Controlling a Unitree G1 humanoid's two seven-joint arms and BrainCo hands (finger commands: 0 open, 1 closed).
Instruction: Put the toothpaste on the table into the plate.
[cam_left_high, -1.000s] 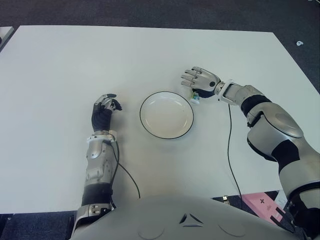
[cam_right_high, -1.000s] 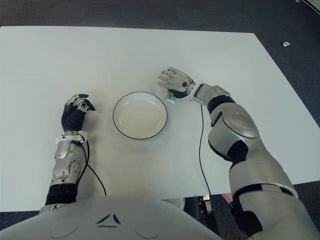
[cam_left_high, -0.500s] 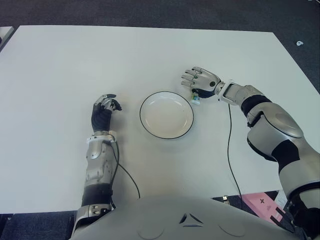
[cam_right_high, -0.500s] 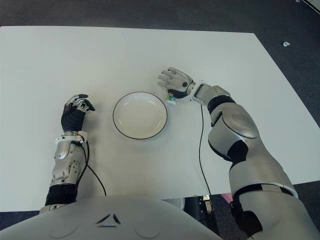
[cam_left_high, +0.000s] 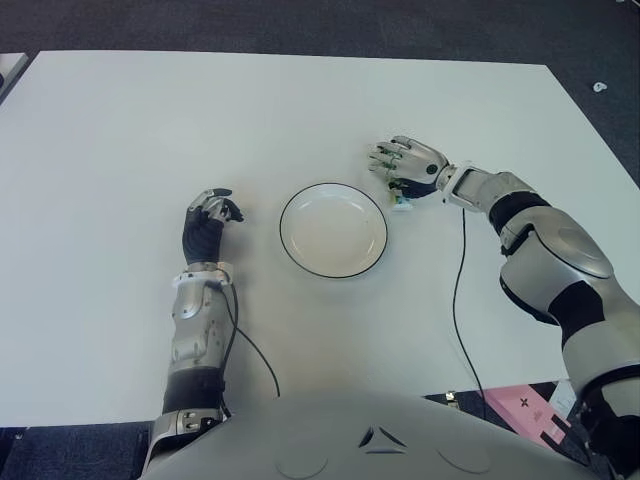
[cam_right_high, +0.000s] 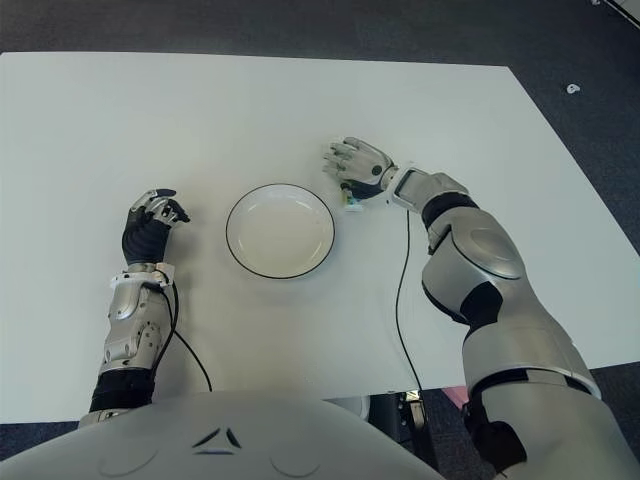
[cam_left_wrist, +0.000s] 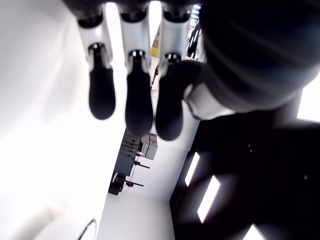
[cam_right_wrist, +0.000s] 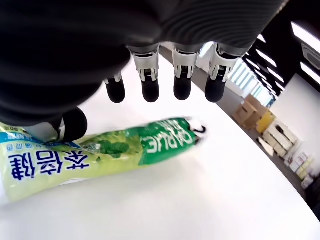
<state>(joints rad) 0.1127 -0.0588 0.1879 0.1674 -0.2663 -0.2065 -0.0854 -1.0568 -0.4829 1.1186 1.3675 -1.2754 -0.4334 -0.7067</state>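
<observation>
plate (cam_left_high: 333, 229) mid-table (cam_left_high: 120, 120). toothpaste (cam_left_high: 399, 200) on table just off plate rim at 2 o'clock, under right hand (cam_left_high: 404, 162). left hand (cam_left_high: 208, 221) at plate's 9 o'clock, well apart.

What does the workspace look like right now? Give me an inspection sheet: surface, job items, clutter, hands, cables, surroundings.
Surface: white table, bare apart from the items below.
Job's things: toothpaste tube, green and white, lying flat on the table just right of the plate; the white, dark-rimmed plate has nothing in it.
Clutter: nothing seen on the table.
Hands: right hand is over the toothpaste, fingers spread above the tube, not closed on it. Left hand shows left of the plate, fingers curled, holding nothing.
Cables: a black cable runs along the right arm, another by the left forearm.
Surroundings: dark carpet around the table; a pink item on the floor at near right.
</observation>
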